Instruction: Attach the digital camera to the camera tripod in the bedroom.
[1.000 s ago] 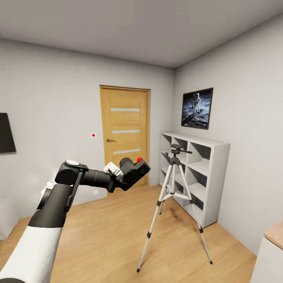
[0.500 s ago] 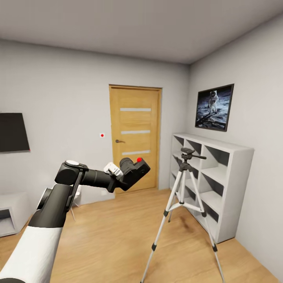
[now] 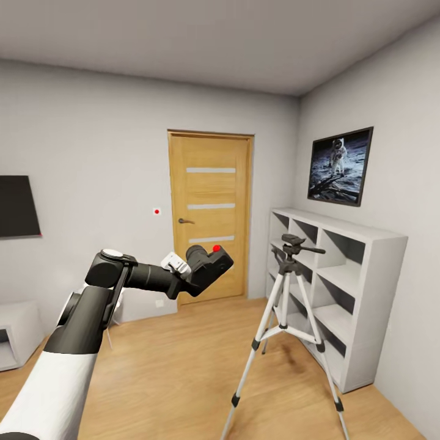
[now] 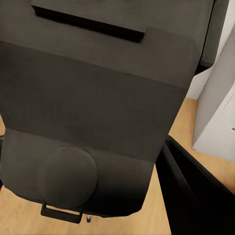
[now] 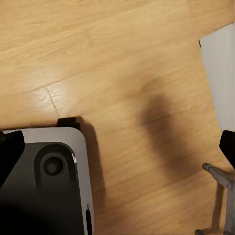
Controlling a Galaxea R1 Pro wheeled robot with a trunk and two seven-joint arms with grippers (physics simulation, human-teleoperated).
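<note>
Left pincer: clamped on digital camera, held at chest height, red button up, before oak door. Camera tripod: upright on wood floor, beside white cube shelves, apart from camera. Right pincer: state cannot tell.
</note>
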